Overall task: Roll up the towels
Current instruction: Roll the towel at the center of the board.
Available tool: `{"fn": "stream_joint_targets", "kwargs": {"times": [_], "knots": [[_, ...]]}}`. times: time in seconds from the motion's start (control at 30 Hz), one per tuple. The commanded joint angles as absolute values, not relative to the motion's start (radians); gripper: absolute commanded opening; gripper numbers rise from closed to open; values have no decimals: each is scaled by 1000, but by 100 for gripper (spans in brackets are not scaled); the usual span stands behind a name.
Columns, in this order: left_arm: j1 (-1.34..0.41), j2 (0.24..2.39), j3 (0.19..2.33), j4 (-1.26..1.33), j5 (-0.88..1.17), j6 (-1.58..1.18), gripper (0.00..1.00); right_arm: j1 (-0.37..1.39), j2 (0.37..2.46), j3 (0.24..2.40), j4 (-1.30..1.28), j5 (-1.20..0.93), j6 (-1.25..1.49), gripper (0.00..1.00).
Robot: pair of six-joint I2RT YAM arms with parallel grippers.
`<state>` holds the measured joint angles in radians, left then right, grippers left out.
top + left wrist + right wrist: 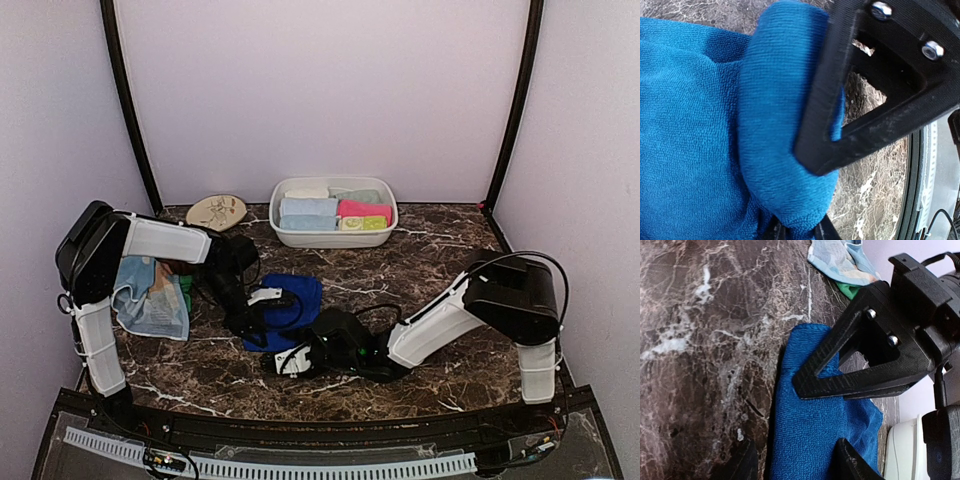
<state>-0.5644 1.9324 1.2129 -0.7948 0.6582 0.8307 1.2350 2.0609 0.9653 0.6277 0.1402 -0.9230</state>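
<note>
A royal blue towel lies partly rolled on the marble table in front of the arms. In the left wrist view its thick rolled fold fills the frame, and my left gripper is shut on the lower end of that fold. My right gripper stands open over the blue towel's near edge, one finger on the marble and the other over the cloth. In the top view the two grippers meet at the towel's front corner. More towels lie heaped at the left.
A white oval tub at the back holds several folded towels. A cream leaf-patterned plate sits to its left. Each wrist view shows the other arm's black finger close in front. The booth walls close in the table.
</note>
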Motion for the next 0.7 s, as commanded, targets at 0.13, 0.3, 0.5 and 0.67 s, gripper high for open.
{"fn": "stream_joint_targets", "kwargs": {"times": [0.13, 0.3, 0.5, 0.67], "knots": [[-536, 1917, 1203, -835, 650, 874, 27, 1187, 2096, 1009, 624, 117, -786, 25], [-482, 1817, 1126, -720, 657, 855, 44, 1176, 2061, 1039, 482, 39, -657, 2], [-420, 1624, 991, -581, 661, 844, 53, 1140, 2006, 1060, 329, -80, -413, 0], [-407, 1490, 880, -517, 633, 885, 54, 1086, 1988, 1107, 214, -271, -192, 0]]}}
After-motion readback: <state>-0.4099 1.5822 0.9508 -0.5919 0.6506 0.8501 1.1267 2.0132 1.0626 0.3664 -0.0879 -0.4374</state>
